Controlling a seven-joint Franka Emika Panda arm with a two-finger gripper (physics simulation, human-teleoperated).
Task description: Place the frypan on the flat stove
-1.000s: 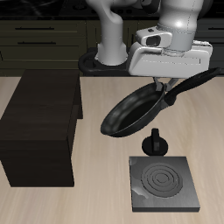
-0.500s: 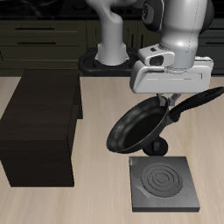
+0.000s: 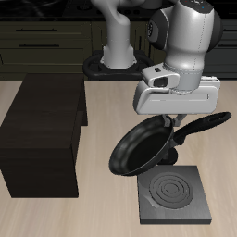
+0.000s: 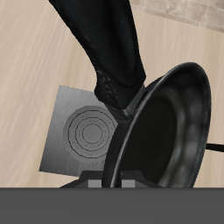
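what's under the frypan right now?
The frypan, tilted and off the surface in the hand, hangs over the flat stove's back edge and bare table. The stove's knob is hidden.

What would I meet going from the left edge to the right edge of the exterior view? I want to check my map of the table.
Dark brown cabinet → frypan, held tilted in the air by the claw → flat stove, low at the table's front, partly under the pan.

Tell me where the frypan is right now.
The frypan hangs tilted in the air, held by its rim in the pincer, above the back edge of the flat stove and beside the dark cabinet.
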